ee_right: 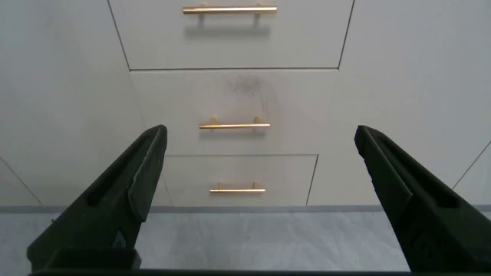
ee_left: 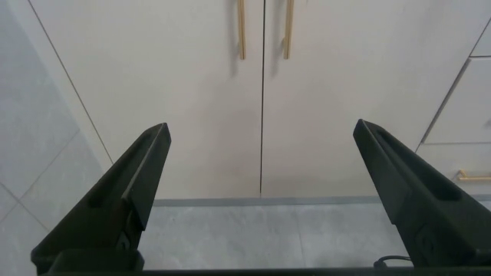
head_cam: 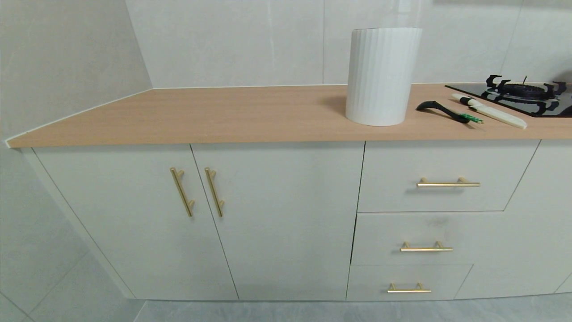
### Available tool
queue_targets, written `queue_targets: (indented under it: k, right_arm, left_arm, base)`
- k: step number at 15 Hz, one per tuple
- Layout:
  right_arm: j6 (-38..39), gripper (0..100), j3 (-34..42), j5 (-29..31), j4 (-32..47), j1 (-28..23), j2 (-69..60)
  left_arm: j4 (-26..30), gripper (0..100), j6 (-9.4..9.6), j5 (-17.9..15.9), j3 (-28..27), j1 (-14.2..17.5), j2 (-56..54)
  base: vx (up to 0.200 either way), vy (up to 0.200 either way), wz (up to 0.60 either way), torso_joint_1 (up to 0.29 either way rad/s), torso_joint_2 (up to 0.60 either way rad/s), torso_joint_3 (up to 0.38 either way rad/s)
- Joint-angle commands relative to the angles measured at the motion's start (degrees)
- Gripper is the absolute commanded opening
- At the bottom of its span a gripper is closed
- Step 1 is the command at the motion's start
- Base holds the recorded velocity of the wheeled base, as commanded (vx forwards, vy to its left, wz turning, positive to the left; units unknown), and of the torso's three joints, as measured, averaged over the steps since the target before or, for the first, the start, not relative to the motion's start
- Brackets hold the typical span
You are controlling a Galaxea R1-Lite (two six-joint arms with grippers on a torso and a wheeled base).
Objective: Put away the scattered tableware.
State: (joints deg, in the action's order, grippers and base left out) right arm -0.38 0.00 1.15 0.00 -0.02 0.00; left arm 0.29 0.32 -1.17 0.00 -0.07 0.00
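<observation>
Tableware (head_cam: 451,114) lies on the wooden countertop (head_cam: 223,116), well above and apart from both grippers. There is a black utensil (head_cam: 435,107) and, just beside it, a white knife (head_cam: 496,114).

The left gripper (ee_left: 261,129) has its dark fingers (ee_left: 130,184) spread wide with nothing between them; their bases are cut off by the frame edge. Past them stand the two cabinet doors (ee_left: 184,100), whose gold handles (ee_left: 241,31) are only partly in frame. A strip of grey floor (ee_left: 253,230) runs below.

The right gripper (ee_right: 261,132) is likewise wide apart and empty-handed, its fingers (ee_right: 126,184) framing the stack of drawers (ee_right: 238,100). Each of the three drawer fronts carries a gold bar handle (ee_right: 234,124), and a faint smudge (ee_right: 245,84) marks the middle front.

Up on the counter, a tall white ribbed container (head_cam: 380,76) stands upright near the front edge, just to the left of the tableware. The utensil's far end meets a small green piece (head_cam: 472,118) — too small to tell whether it is part of the utensil or something separate. Whether the knife's pale blade is bare or sheathed cannot be made out. Its dark-banded end rests at the edge of a black stove (head_cam: 523,96), which is cut off at the right edge of the head view.
</observation>
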Motion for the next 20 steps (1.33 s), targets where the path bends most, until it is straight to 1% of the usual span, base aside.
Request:
queue_targets:
  k: [1,6,7,8,9,10,11,12,13,14,15,16,17,18,20]
  right_arm:
    - [0.0,100,0.0,0.0,-0.1,0.0,0.0]
    - [-0.4,100,-0.2,-0.1,-0.1,0.0,0.0]
    - [0.2,100,-2.2,-1.0,-0.3,0.1,0.9]
    - [4.9,100,-12.6,-2.3,-0.2,0.6,7.9]
    - [8.4,100,-18.4,-3.1,0.5,1.1,14.7]
    - [7.8,100,-19.5,-3.6,0.8,1.2,19.0]
    - [3.4,100,-21.1,-3.6,0.8,1.2,29.9]
    - [3.1,100,-21.1,-3.5,0.8,1.2,30.4]
    - [1.0,100,-21.6,-2.8,0.6,1.4,41.1]
    - [1.0,100,-22.6,-2.8,0.4,1.8,47.5]
    - [1.1,100,-23.3,-2.9,0.3,1.8,50.5]
    - [1.1,100,-23.3,-2.9,0.3,1.8,50.5]
    - [1.1,100,-26.1,-3.1,-5.2,2.3,66.0]
    - [1.1,100,-27.8,-2.9,-7.0,3.2,71.5]
    - [1.1,100,-30.8,-2.9,-9.1,3.3,80.8]
  left_arm:
    - [0.1,100,-0.05,0.0,0.0,0.0,0.0]
    - [0.0,100,-0.05,0.0,0.0,0.0,0.0]
    - [0.0,100,-0.05,0.0,0.0,0.0,0.0]
    - [0.0,100,-0.05,0.0,0.0,0.0,0.0]
    - [0.0,100,-0.05,0.0,0.0,0.0,0.0]
    - [0.0,100,-0.05,0.0,0.0,0.0,0.0]
    - [0.0,100,-0.05,-0.1,0.0,0.0,0.0]
    - [0.1,100,-0.05,0.0,0.0,0.0,0.0]
    - [0.0,100,-0.05,0.0,0.0,0.0,0.0]
    - [0.0,100,-0.05,0.0,0.0,0.0,0.0]
    - [0.0,100,-0.05,-0.1,0.0,0.0,0.0]
    - [0.0,100,-0.05,-0.1,0.0,0.0,0.0]
    - [0.0,100,-0.05,-0.1,0.0,0.0,0.1]
    - [0.0,100,-0.05,-0.1,0.0,0.0,0.1]
    - [0.1,100,-0.05,0.0,0.0,0.0,0.1]
  base:
    - [0.0,0.0,0.0,0.0,0.0,0.0]
    - [0.0,0.0,0.0,0.0,0.0,0.0]
    - [0.0,0.0,0.0,0.0,0.0,0.0]
    - [0.0,0.0,0.0,0.0,0.0,0.0]
    - [0.0,0.0,0.0,0.0,0.0,0.0]
    - [0.0,0.0,0.0,0.0,0.0,0.0]
    - [0.0,0.0,0.0,0.0,0.0,0.0]
    - [0.0,0.0,0.0,0.0,0.0,0.0]
    - [0.0,0.0,0.0,0.0,0.0,0.0]
    - [0.0,0.0,0.0,0.0,0.0,0.0]
    - [0.0,0.0,0.0,0.0,0.0,0.0]
    - [0.0,0.0,0.0,0.0,0.0,0.0]
    - [0.0,0.0,0.0,0.0,0.0,0.0]
    - [0.0,0.0,0.0,0.0,0.0,0.0]
    - [0.0,0.0,0.0,0.0,0.0,0.0]
